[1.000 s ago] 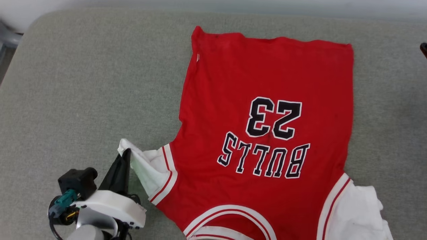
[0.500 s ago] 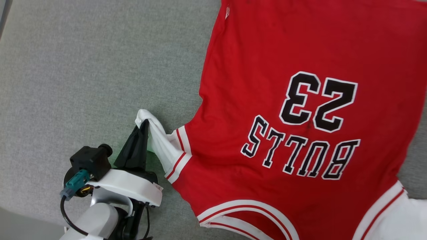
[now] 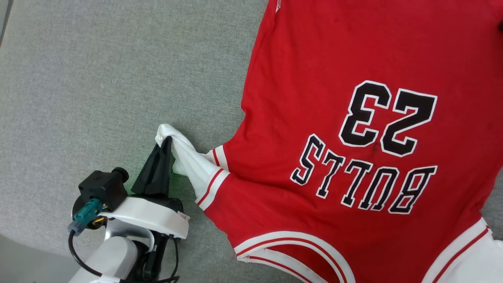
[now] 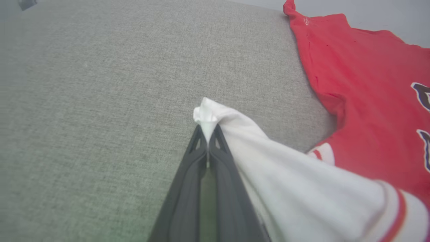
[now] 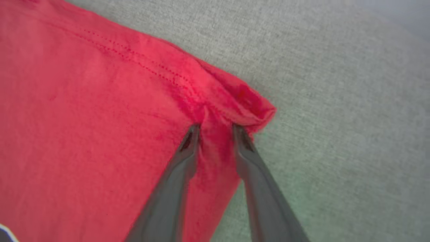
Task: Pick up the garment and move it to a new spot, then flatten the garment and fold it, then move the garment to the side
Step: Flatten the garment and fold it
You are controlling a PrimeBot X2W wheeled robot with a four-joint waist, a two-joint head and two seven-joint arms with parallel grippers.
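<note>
At the lower left of the head view my left end effector (image 3: 167,140) is clamped on the tip of a white sleeve (image 3: 188,161), its two dark fingers pressed together with the cloth between them. The sleeve rises from the grey woven surface (image 3: 98,78) and is drawn into a tight cone toward the fingers.

To the right of it the garment (image 3: 334,118) lies spread on this surface and takes up the middle and right of the frame. I judge it light, soft and limp. It will sag and fold wherever I do not support it, and the thin knit can slip out of a shallow pinch. The good places to hold are therefore the edges with seams: the sleeve ends, the shoulders and the hem corners.

The black lettering (image 3: 369,181) reads upside down, and the striped collar (image 3: 283,251) is at the bottom edge. So the hem points to the top of the frame, and the long axis runs from bottom to top, leaning a little to the right.

In the right wrist view my right end effector (image 5: 215,127) has its fingers apart, standing astride a raised ridge of red cloth just inside the hem corner (image 5: 255,107). It is not yet closed on it.
</note>
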